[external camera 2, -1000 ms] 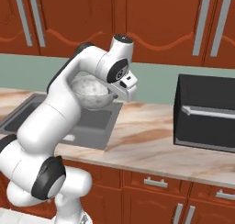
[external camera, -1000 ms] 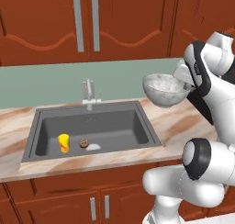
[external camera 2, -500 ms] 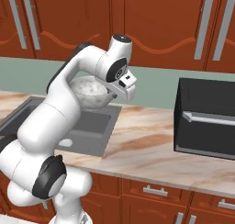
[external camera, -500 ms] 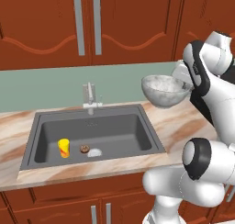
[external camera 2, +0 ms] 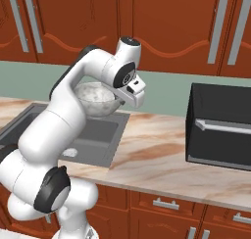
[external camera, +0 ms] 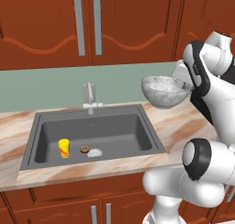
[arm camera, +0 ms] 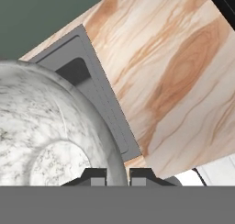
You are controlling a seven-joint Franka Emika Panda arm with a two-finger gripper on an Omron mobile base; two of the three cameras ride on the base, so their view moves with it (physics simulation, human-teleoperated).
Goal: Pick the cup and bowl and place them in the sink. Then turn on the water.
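My gripper is shut on the right rim of the speckled grey-white bowl, which hangs upright in the air over the counter just right of the sink. From the right base view the bowl sits left of the gripper, above the sink's right edge. In the hand view the bowl is at lower left, its rim pinched at the gripper. The yellow cup stands upright at the left of the basin floor. The water is out of view.
A silver faucet stands behind the basin. A small brown round thing lies beside the drain. A black microwave sits on the marbled counter to the right. Wooden cabinets hang above.
The views have shifted very slightly. The bowl stays pinched in the gripper at much the same spot.
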